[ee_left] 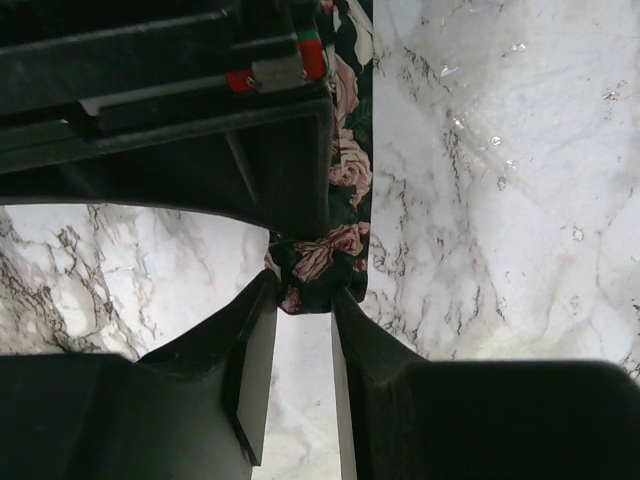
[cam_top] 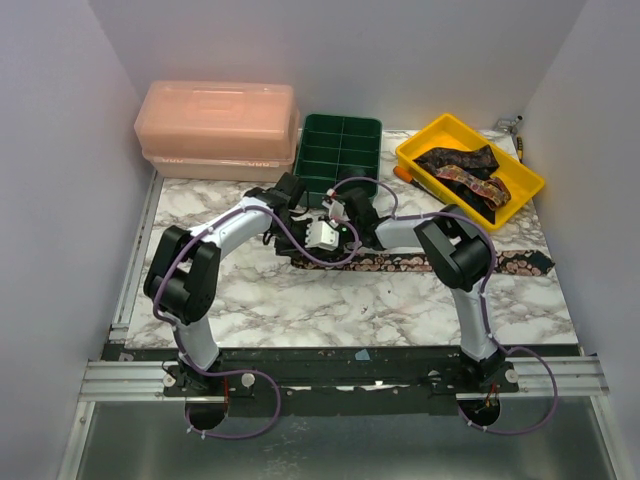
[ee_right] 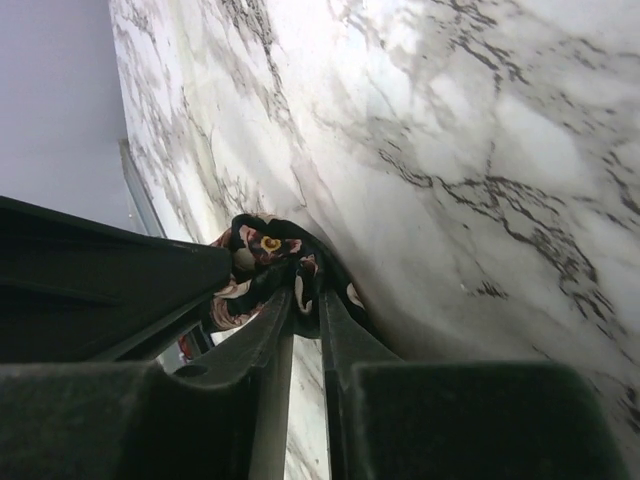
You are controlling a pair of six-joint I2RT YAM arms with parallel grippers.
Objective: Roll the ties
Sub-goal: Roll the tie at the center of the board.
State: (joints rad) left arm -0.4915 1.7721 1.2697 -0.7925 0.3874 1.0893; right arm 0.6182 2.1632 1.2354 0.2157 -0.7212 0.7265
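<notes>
One dark floral tie [cam_top: 440,264] lies stretched across the marble table, its right end near the right edge. Its left end is bunched where both grippers meet, in front of the green tray. My left gripper [cam_top: 303,232] is slightly open at that end; in the left wrist view its fingertips [ee_left: 305,300] stand apart over the folded end of the tie [ee_left: 345,170]. My right gripper [cam_top: 343,238] is shut on the same bunch; in the right wrist view its jaws [ee_right: 305,290] clamp a small curl of the tie [ee_right: 262,248]. More ties [cam_top: 462,168] lie in the yellow bin.
A yellow bin [cam_top: 420,148] stands at the back right, a green compartment tray [cam_top: 340,150] at the back middle and a pink lidded box [cam_top: 218,122] at the back left. The right arm's black body [ee_left: 200,130] sits close over the left gripper.
</notes>
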